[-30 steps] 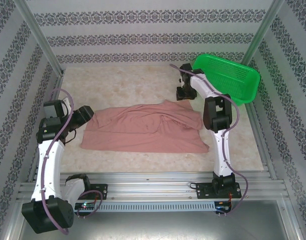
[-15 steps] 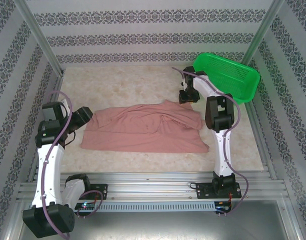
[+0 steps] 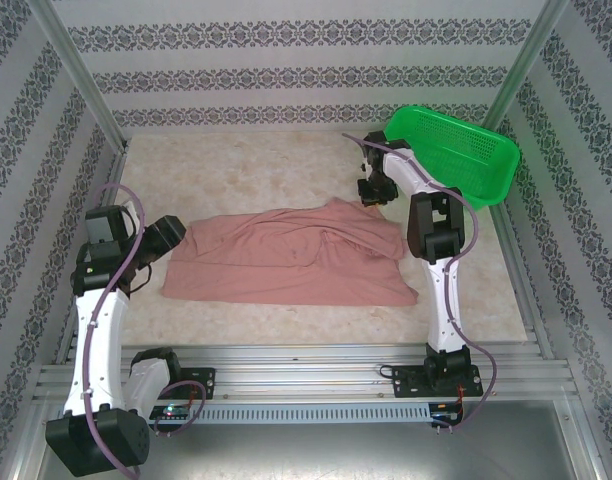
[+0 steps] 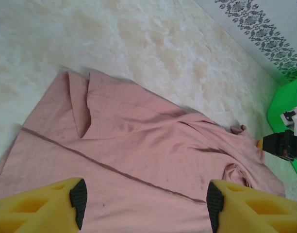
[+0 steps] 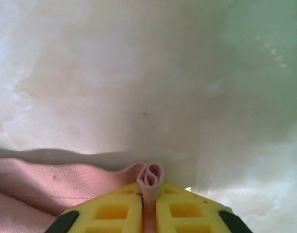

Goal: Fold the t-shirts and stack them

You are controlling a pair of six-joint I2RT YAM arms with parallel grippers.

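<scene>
Marbled table (image 3: 236,170), t-shirt (image 3: 286,260) pinched in right hand (image 5: 149,196)

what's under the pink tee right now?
Bare marbled table shows all around the t-shirt, which lies spread on it. Anything beneath the cloth is covered. Right gripper pinches its far edge.

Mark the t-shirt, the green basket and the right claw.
t-shirt (image 3: 286,255), top external view, middle of the spread cloth.
green basket (image 3: 452,152), top external view, bare mesh inside.
right claw (image 5: 149,195), right wrist view, between the fingertips pinching the t-shirt's edge.
</scene>
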